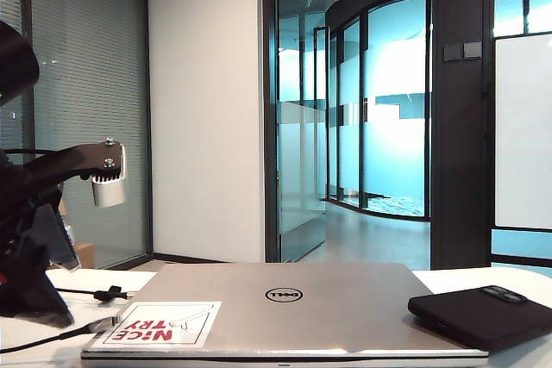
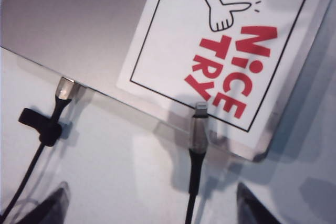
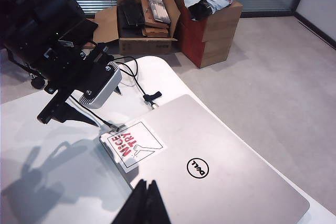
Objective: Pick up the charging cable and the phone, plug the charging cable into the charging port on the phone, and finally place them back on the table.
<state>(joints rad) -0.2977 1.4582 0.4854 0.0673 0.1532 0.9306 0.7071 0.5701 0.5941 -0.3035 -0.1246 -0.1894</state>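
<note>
The charging cable [image 2: 195, 150], a long thin black cord with a small silver-white plug tip, lies on the wide flat white table [image 2: 126, 182], its tip touching the near edge of the closed silver Dell laptop [image 2: 73, 24] just below the white sticker [image 2: 226, 45] with red "NICE TRY" lettering. In the left wrist view a second plug end [image 2: 63, 90] of black cord also meets that laptop edge, with a little black strap knot [image 2: 44, 124] just behind it on the tabletop. The left gripper [image 2: 152, 205] hovers above the table with its two dark fingertips [image 2: 52, 205] spread wide apart, one on each side of the cable and touching nothing. In the exterior view that arm [image 1: 34, 239] leans in at the left, beside the laptop's sticker corner.

The phone [image 1: 483, 312], a flat black rectangular smartphone with a matte back and raised camera bump, rests at the right of the exterior view with one end on the laptop's lid; its far end runs out of the picture. Its charging port cannot be made out.

The right gripper [image 3: 147, 203] hangs high above the laptop lid, its black jaws pressed together and holding nothing. Beyond the table, brown cardboard boxes [image 3: 173, 14] stand on the grey floor.
</note>
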